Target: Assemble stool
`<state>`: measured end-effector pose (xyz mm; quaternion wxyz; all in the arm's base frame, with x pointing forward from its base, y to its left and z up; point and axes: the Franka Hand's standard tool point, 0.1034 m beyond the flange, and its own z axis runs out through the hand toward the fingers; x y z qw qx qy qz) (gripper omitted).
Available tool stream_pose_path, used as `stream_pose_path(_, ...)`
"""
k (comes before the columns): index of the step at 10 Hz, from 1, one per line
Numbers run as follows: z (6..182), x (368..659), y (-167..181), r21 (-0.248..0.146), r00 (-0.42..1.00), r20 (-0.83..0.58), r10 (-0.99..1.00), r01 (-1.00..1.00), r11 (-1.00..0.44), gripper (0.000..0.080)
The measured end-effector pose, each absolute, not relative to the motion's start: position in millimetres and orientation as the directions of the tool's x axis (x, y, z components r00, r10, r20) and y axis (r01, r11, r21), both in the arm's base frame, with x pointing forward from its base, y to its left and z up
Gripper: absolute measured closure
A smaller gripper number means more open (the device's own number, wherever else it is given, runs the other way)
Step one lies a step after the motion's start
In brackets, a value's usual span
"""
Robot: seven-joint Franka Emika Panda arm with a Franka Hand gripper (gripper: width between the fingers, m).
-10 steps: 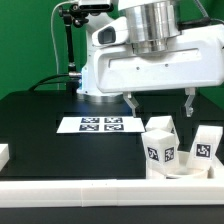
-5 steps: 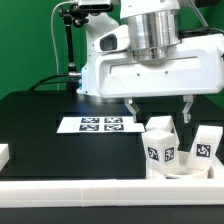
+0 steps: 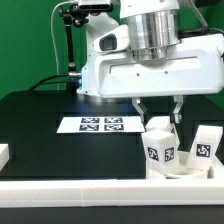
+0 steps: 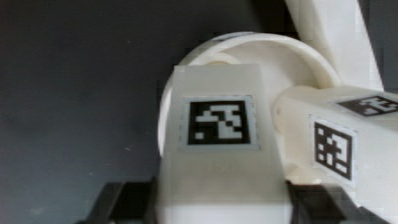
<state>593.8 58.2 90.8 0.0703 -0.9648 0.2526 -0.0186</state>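
A white stool leg [image 3: 158,146] with a square tag stands upright at the exterior view's right front. My gripper [image 3: 159,110] is straight above it, with its two fingers pressed on either side of the leg's top. In the wrist view the leg [image 4: 222,120] fills the space between the dark fingers [image 4: 128,203], and both touch it. A second tagged leg [image 3: 205,145] stands just to the exterior view's right and also shows in the wrist view [image 4: 356,135]. A rounded white rim [image 4: 249,48], the seat disc, shows beyond the gripped leg.
The marker board [image 3: 100,125] lies flat mid-table. A long white rail [image 3: 90,195] runs along the front edge, with a short white piece [image 3: 3,154] at the exterior view's left. The arm's white base [image 3: 100,75] and a black stand [image 3: 68,45] are at the back.
The gripper fingers have closed inward from a wide-open spread onto the sides of the leg. The gripper has stayed above the leg.
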Motion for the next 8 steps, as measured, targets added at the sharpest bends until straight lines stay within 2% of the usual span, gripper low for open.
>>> stream_pose_path(3,91.8,593.5,70.6,-0.14,0.812,-0.011,-0.583,-0.579,-0.803,0.0462)
stream_pose_path(8,92.6,595.2,83.5,-0.144,0.779,-0.009,-0.627,-0.622,-0.77,0.0461)
